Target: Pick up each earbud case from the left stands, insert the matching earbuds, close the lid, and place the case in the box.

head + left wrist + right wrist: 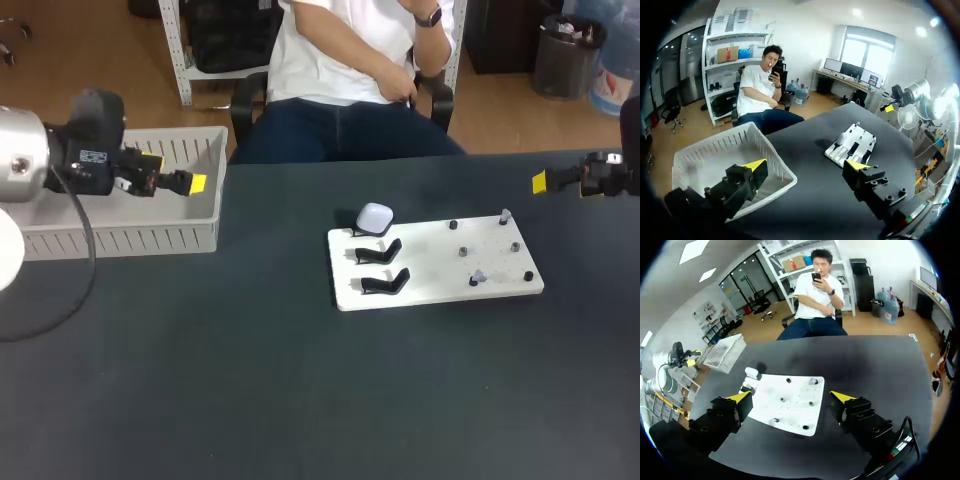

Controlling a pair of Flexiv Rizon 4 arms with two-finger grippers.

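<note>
You have bright, even light falling from overhead. In the head view the dark matte table top (300, 400) takes it without glare; in the right wrist view it shows a pale sheen beyond the flat white board (795, 412). There, a soft shadow lies just beside the small white rounded earbud case (751, 373). At the table's 10 o'clock, the pale slatted plastic box (120, 238) looks washed bright.

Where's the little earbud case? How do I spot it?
Find the white board in the middle of the dark table. Three black stands line its left side; the earbud case sits on the farthest one. It is the only rounded white lump; the other two are bare.
</note>
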